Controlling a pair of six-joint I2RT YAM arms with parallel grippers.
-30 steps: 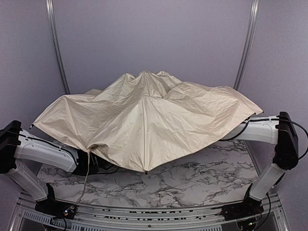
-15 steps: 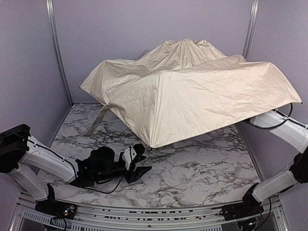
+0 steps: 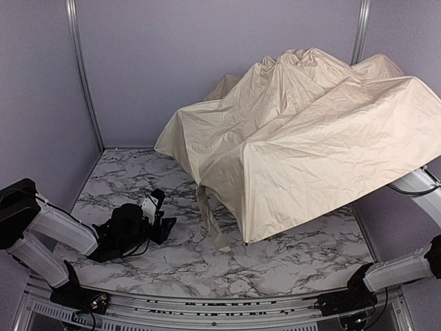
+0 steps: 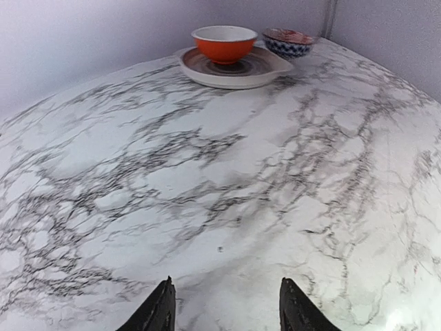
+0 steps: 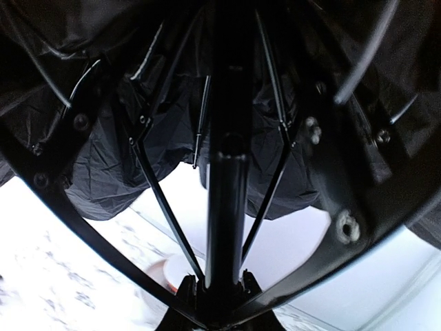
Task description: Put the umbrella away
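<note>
Tilting over the right half of the marble table [image 3: 138,176], the umbrella [image 3: 310,138] stands open. Its wrinkled cream canopy slopes down toward the table's middle, and its lowest rib tip sits close to the tabletop; whether it touches cannot be told. A fabric strap [image 3: 207,217] dangles from the canopy's lower left edge toward the marble. The right arm [image 3: 403,269] reaches up beneath the canopy, which hides its wrist from above. In the right wrist view, the right gripper [image 5: 215,303] is pinched around the dark shaft [image 5: 226,172], which runs straight up between thin black ribs [image 5: 155,186] and the black underside of the fabric.

The left gripper [image 3: 160,214] lies low over the near left part of the table, well apart from the umbrella, its fingers [image 4: 162,310] spread with only bare marble between them. Far ahead of it, near the purple wall [image 4: 83,41], a red-orange bowl [image 4: 224,43] sits on a cream-white plate [image 4: 262,69], with a blue-patterned bowl [image 4: 288,41] just beside it.
</note>
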